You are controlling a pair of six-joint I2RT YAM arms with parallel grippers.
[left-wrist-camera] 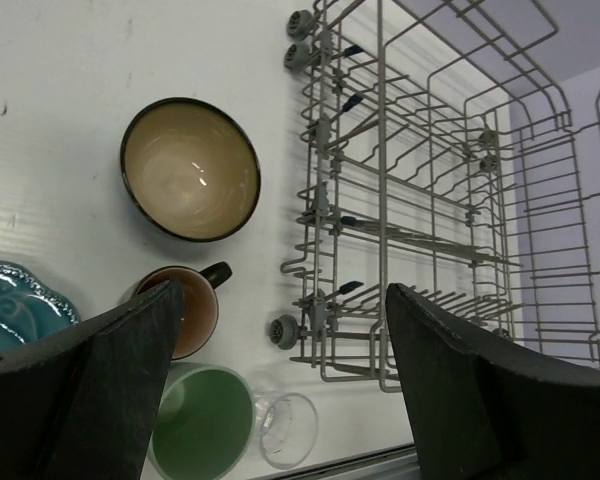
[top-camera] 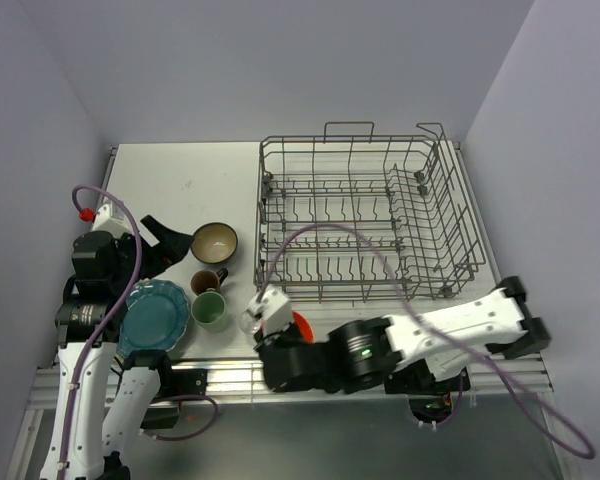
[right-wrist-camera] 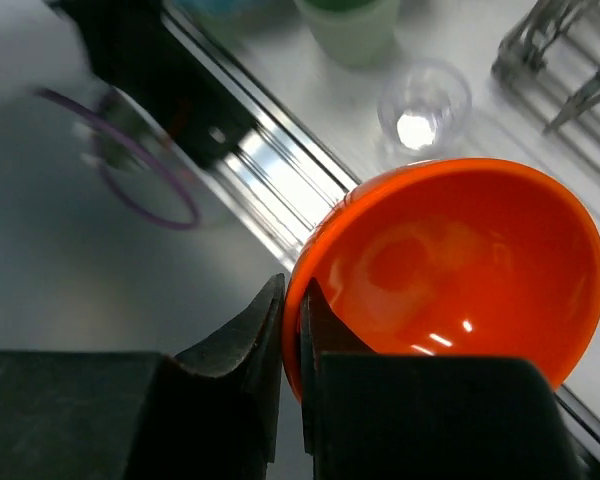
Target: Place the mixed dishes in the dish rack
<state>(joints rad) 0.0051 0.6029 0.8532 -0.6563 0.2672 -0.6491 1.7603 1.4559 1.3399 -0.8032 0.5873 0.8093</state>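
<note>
An orange bowl (right-wrist-camera: 450, 280) is clamped by its rim in the right gripper (right-wrist-camera: 292, 300) at the bench's (top-camera: 170, 180) near edge, short of the dish rack (top-camera: 365, 215). The left gripper (left-wrist-camera: 285, 300) is held apart.

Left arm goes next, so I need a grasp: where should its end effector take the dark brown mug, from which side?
Probably the rim, from above: the dark brown mug stands upright, mouth open. Pinch its wall on the side facing the dish rack, beside the handle; the pale green mug crowds its near side.
</note>
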